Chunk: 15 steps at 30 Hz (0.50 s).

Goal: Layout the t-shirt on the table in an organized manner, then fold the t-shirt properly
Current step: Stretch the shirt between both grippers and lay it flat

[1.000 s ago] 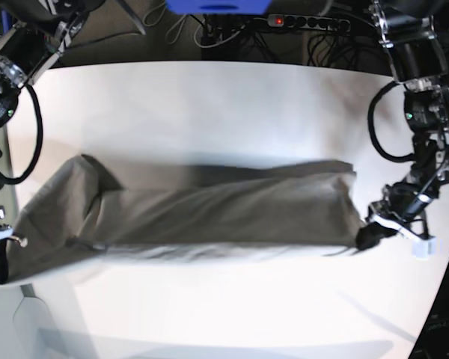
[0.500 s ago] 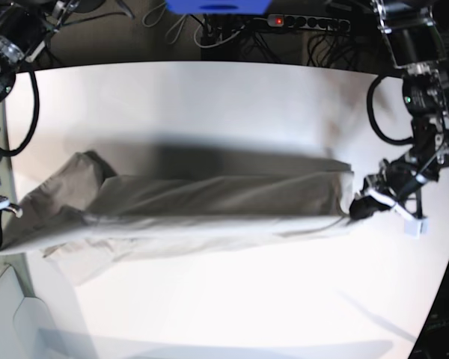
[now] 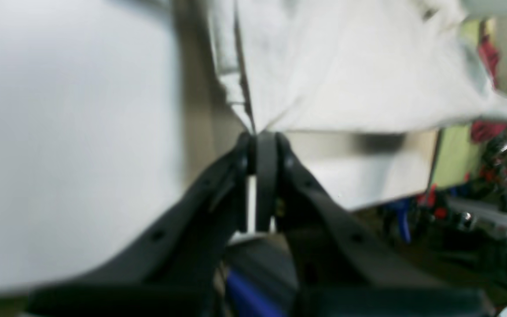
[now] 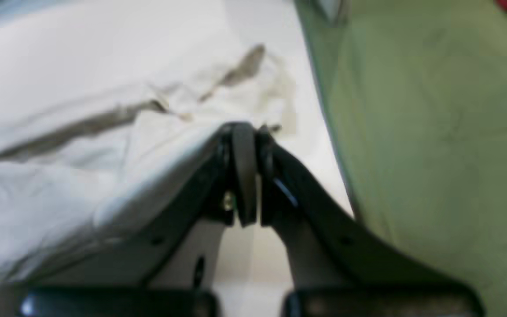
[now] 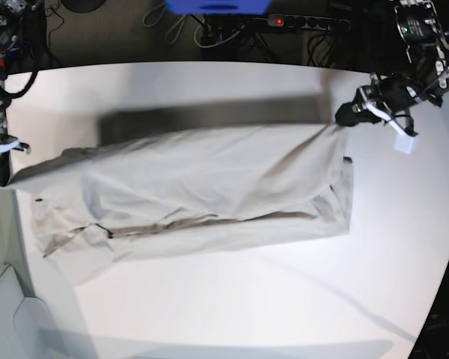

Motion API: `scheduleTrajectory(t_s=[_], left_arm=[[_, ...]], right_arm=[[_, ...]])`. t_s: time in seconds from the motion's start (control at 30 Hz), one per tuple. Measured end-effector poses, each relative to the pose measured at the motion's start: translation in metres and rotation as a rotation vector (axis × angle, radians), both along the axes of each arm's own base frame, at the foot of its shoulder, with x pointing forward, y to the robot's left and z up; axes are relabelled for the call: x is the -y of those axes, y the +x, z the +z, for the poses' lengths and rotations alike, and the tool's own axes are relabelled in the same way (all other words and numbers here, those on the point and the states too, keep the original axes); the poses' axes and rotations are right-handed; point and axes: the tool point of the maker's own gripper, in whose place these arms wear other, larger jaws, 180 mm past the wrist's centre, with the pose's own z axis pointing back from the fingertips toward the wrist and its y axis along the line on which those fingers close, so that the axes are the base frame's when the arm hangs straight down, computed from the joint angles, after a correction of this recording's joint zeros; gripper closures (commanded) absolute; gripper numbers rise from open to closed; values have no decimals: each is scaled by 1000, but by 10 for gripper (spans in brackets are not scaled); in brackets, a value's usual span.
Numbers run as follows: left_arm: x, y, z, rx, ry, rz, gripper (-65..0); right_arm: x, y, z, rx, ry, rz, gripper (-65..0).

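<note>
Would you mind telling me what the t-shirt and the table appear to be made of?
The t-shirt looks like soft, matte woven or knit cloth, probably cotton: it drapes, sags and creases between the grippers. The table seems a hard, smooth white board, perhaps laminate, with a faint sheen and clean shadows on it.

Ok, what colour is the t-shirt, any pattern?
Plain light grey-beige t-shirt, no pattern; clearest in the base view.

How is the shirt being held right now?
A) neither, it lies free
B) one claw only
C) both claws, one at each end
C: the left gripper pinches one end of the t-shirt and the right gripper the other, stretching it above the table.
</note>
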Motion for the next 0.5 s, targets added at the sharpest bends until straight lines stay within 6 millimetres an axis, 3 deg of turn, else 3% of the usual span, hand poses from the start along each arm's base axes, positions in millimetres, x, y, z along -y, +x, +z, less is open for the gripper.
scheduleTrajectory(t_s=[0.33, 0.4, 0.5], left_arm=[[-16, -49, -5, -136, 107, -131, -11], [-17, -52, -4, -155, 115, -155, -49], [-24, -55, -4, -179, 138, -175, -167]], right_arm=[[0, -2, -1, -3, 1, 0, 0], [0, -2, -1, -4, 1, 0, 0], [-1, -2, -2, 0, 7, -2, 0]])
